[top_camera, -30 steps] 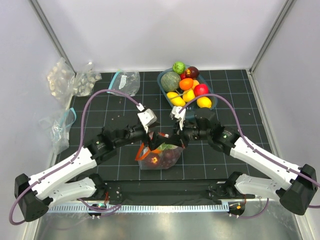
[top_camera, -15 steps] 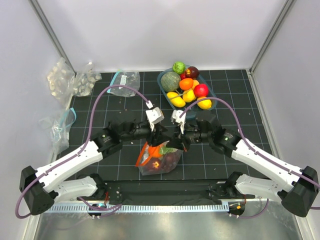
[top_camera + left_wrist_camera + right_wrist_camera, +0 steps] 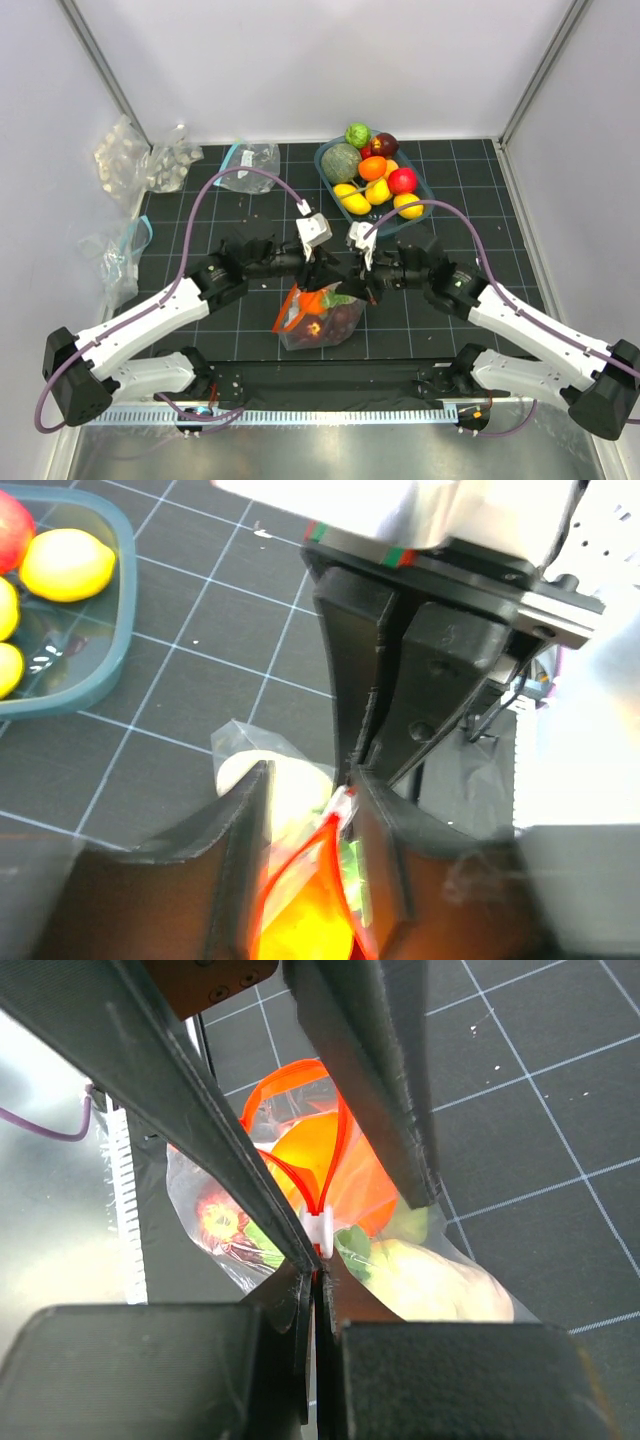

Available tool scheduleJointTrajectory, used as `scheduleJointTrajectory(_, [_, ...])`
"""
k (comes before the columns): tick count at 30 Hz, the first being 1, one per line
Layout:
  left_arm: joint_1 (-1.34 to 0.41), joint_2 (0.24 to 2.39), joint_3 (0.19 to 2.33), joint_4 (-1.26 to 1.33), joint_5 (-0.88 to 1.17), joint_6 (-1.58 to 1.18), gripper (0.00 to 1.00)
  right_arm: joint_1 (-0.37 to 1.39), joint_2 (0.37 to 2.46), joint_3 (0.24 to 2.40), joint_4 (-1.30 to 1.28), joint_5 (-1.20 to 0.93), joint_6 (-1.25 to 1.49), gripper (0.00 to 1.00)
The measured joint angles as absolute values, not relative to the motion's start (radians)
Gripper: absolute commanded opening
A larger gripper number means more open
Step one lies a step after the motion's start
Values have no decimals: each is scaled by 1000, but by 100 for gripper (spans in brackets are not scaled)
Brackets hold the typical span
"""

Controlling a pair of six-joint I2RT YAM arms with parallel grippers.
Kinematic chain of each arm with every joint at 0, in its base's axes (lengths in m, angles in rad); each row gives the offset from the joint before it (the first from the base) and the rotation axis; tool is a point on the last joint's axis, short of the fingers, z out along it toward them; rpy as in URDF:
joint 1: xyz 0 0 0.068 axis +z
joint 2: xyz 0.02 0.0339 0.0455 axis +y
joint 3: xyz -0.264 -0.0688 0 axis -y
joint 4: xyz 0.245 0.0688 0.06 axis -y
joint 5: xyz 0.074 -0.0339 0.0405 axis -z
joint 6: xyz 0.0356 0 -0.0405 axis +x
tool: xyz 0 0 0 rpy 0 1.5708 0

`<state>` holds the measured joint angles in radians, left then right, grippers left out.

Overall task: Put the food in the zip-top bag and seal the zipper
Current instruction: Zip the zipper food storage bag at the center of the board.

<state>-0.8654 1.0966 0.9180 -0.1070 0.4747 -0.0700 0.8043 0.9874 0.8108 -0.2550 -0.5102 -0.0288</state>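
On the black gridded table (image 3: 480, 200), the clear crinkly zip-top bag (image 3: 322, 318) holds some glossy toy food (image 3: 300, 1160) but gapes unsealed, right gripper (image 3: 314, 1262) pinching its orange-red zipper strip (image 3: 340, 1130), left gripper (image 3: 312, 777) half-spread astride it.

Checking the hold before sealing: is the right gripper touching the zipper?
Touching. Right wrist view shows the right gripper pinched shut on the zipper at its end.

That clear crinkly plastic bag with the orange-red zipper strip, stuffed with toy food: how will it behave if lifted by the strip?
The clear crinkly plastic bag will probably sag and fold; its film looks thin and wrinkled. The orange-red zipper strip bows into a loop, so it likely bends easily. The toy food inside may slump and bulge it.
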Motion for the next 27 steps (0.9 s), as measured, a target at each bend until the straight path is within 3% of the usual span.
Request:
scheduleJointTrajectory(5, [-866, 1079, 912, -106, 472, -81, 58, 807, 962, 794, -241, -486, -29, 1])
scheduleJointTrajectory(10, [-876, 1033, 888, -103, 474, -97, 58, 807, 962, 794, -210, -472, -29, 1])
scheduleJointTrajectory(19, [-876, 1082, 901, -101, 509, -97, 45, 807, 945, 770, -195, -467, -29, 1])
scheduleJointTrajectory(23, [-875, 1099, 908, -106, 522, -97, 28, 807, 936, 761, -196, -473, -29, 1])
scheduleJointTrajectory(27, [-874, 1098, 916, -109, 524, -93, 28, 807, 929, 759, -196, -475, -29, 1])
